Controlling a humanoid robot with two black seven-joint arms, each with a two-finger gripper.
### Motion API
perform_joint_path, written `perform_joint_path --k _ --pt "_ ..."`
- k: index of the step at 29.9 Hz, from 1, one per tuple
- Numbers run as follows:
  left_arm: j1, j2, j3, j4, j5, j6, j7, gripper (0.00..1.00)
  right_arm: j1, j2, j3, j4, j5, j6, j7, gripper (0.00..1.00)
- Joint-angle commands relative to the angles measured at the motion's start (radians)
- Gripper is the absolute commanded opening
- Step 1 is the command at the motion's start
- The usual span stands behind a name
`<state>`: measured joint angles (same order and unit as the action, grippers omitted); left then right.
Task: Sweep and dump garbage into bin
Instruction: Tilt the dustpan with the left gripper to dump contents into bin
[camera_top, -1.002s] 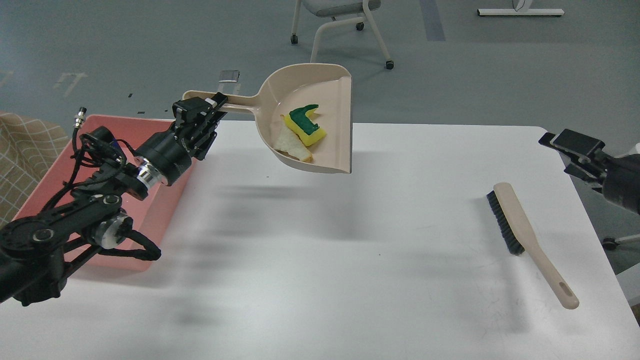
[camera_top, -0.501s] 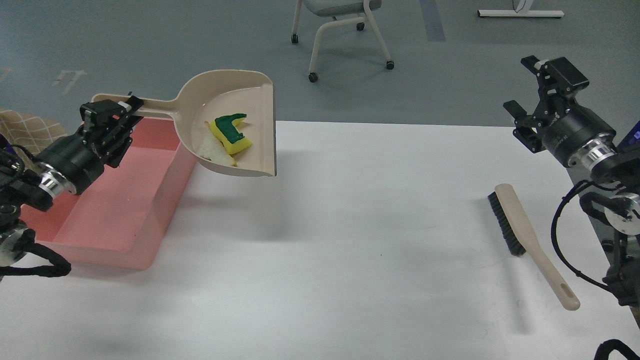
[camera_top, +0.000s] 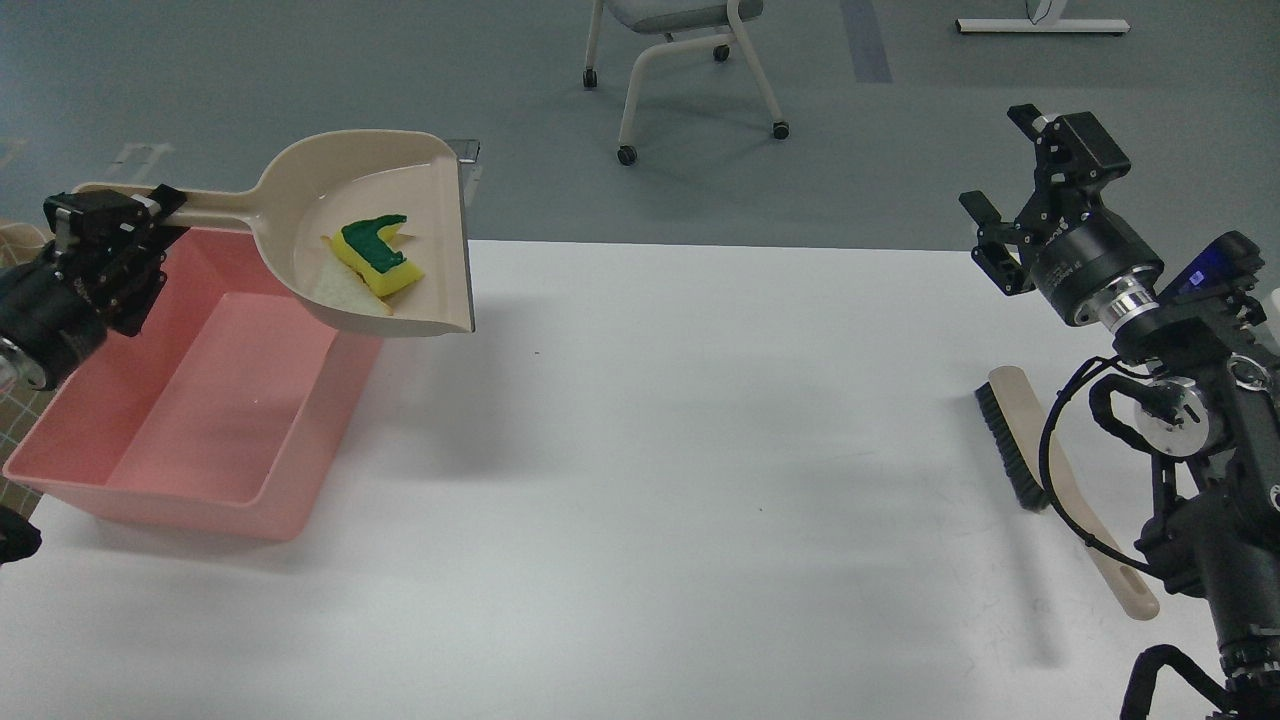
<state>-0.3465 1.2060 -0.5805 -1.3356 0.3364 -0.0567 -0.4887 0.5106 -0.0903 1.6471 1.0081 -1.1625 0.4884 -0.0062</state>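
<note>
My left gripper (camera_top: 112, 220) is shut on the long handle of the beige dustpan (camera_top: 300, 190) and holds it in the air over the far right corner of the pink bin (camera_top: 190, 400). In the pan lie the yellow sponge piece with its green top (camera_top: 377, 262) and the off-white bread-like strip (camera_top: 343, 292). The pan's open lip points right, past the bin's right wall. The bin's inside looks bare. My right gripper (camera_top: 1010, 185) is open and empty, raised above the table's right side.
The beige brush with black bristles (camera_top: 1040, 470) lies on the white table (camera_top: 640, 480) near the right edge, partly behind my right arm. A wheeled chair (camera_top: 680, 60) stands on the floor beyond the table.
My left gripper has carried the dustpan with both scraps leftward, from over the table to above the bin's corner. My right arm has risen, its gripper open.
</note>
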Motion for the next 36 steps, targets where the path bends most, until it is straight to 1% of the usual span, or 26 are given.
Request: perform_joint_path --k 1,6,9,12,14,16,18,21,25,27,30,36 --pt "0.007 0.038 0.001 0.001 -0.01 -0.002 0.0 0.18 -0.001 -0.005 -0.001 -0.003 0.02 0.0 0.0 0.99" --pt "0.007 0.107 0.001 0.004 -0.053 -0.046 0.0 0.18 -0.012 -0.006 -0.001 -0.005 0.021 0.0 0.0 0.99" --pt "0.015 0.158 0.017 0.038 -0.056 -0.083 0.0 0.18 -0.018 -0.006 -0.001 -0.005 0.021 0.0 0.0 0.99" --pt "0.035 0.187 0.016 0.104 -0.057 -0.144 0.0 0.18 -0.021 -0.006 -0.001 -0.005 0.021 0.0 0.0 0.99" --pt "0.037 0.198 0.014 0.18 -0.057 -0.198 0.0 0.18 -0.023 -0.006 -0.001 -0.005 0.021 0.0 0.0 0.99" --pt "0.037 0.204 0.014 0.263 -0.044 -0.28 0.0 0.18 -0.023 -0.006 -0.001 -0.005 0.023 0.0 0.0 0.99" --pt "0.037 0.217 0.016 0.289 -0.036 -0.334 0.0 0.18 -0.023 -0.006 -0.001 -0.003 0.023 0.0 0.0 0.99" --pt "0.037 0.247 0.014 0.292 -0.008 -0.373 0.0 0.18 -0.023 -0.006 -0.001 -0.003 0.041 0.0 0.0 0.99" --pt "0.018 0.254 0.005 0.286 0.107 -0.377 0.0 0.18 -0.024 -0.006 -0.001 0.003 0.069 0.0 0.0 0.99" --pt "0.008 0.257 0.002 0.276 0.179 -0.367 0.0 0.18 -0.027 -0.006 0.0 0.004 0.081 0.0 0.0 0.99" --pt "-0.06 0.276 0.002 0.276 0.315 -0.367 0.0 0.18 -0.043 -0.019 0.003 0.006 0.098 0.0 0.002 0.99" --pt "-0.166 0.276 0.004 0.277 0.496 -0.364 0.0 0.18 -0.07 -0.029 0.005 0.009 0.164 0.0 0.003 0.99"
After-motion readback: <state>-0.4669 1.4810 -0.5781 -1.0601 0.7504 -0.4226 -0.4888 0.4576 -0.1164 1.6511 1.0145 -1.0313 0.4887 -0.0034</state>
